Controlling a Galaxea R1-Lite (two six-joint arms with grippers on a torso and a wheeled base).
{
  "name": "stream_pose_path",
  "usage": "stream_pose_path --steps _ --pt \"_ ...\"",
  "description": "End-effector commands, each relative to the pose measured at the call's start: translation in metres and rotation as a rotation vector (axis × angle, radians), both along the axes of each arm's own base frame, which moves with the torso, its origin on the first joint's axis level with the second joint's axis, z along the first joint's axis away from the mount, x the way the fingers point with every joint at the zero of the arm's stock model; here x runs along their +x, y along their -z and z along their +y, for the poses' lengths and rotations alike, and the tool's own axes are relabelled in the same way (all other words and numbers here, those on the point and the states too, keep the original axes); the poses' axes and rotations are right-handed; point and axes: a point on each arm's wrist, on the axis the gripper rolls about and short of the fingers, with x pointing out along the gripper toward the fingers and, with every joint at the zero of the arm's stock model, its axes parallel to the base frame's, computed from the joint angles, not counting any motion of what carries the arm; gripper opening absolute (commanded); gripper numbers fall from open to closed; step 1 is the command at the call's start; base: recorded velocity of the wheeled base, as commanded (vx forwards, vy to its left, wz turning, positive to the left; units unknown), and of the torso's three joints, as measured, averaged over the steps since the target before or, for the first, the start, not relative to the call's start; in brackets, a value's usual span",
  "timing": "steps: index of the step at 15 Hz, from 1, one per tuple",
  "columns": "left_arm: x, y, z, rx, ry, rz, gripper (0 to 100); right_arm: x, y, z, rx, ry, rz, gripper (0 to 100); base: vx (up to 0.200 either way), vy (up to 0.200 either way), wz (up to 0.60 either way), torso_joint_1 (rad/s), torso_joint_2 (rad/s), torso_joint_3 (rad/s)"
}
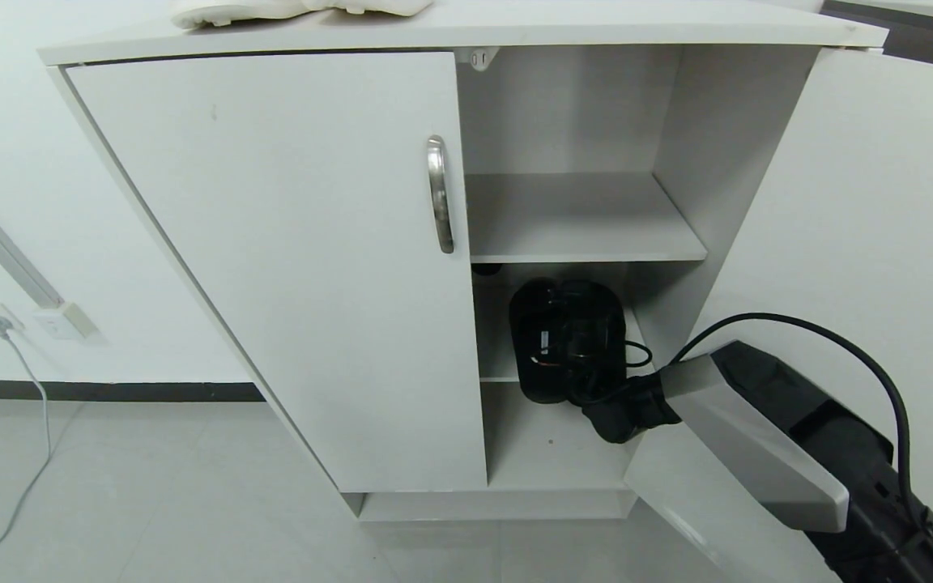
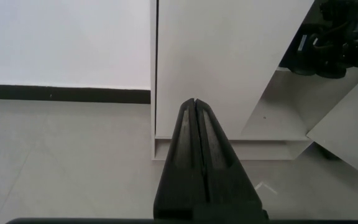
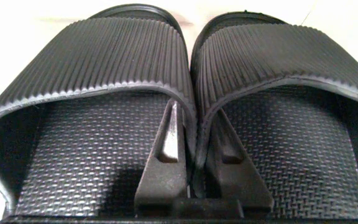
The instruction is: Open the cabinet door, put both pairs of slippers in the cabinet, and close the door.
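A pair of black ribbed slippers (image 3: 135,68) sits side by side, and my right gripper (image 3: 194,124) is shut on their two inner walls, pinched together between its fingers (image 3: 169,143). From the head camera the black slippers (image 1: 568,340) are inside the cabinet's right half, at the level of the lower shelf, with my right gripper (image 1: 596,389) in front of them. I cannot tell whether they rest on the shelf. A white pair of slippers (image 1: 296,8) lies on the cabinet top. The right door (image 1: 863,243) stands open. My left gripper (image 2: 194,106) is shut and empty, low over the floor facing the cabinet base.
The left door (image 1: 272,243) is closed, its metal handle (image 1: 439,194) at the inner edge. The upper shelf (image 1: 580,219) is bare. A wall socket with a grey cable (image 1: 1,325) is at the left. Tiled floor (image 2: 61,162) lies open before the cabinet.
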Motion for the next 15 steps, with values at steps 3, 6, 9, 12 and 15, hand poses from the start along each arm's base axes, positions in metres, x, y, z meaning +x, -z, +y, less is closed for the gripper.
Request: stream_pose_path --steps 3,6,9,12,15 --pt "0.0 0.0 0.0 0.0 -0.002 0.0 0 0.0104 -0.0027 -0.0032 0.002 0.009 -0.027 0 0.0 0.0 0.0 0.0 0.0 0.0" --pt "0.0001 0.0 0.0 0.0 0.0 0.001 0 0.0104 -0.0024 -0.0032 0.002 0.009 -0.027 0 0.0 0.0 0.0 0.0 0.0 0.0" --pt "0.0001 0.0 0.0001 -0.002 -0.006 0.001 0 0.0091 -0.0003 -0.003 0.001 0.007 -0.022 0 0.067 0.0 0.0 0.002 0.0 -0.001" --pt "0.0001 0.0 0.0001 -0.002 -0.005 0.001 0 0.0037 -0.001 -0.0014 -0.008 0.0 -0.007 0 0.0 0.0 0.0 0.0 0.0 0.0" --pt "0.0001 0.0 0.0001 -0.002 -0.005 0.001 0 0.002 -0.0014 0.0006 -0.009 -0.011 -0.006 0 0.0 0.0 0.0 0.0 0.0 0.0"
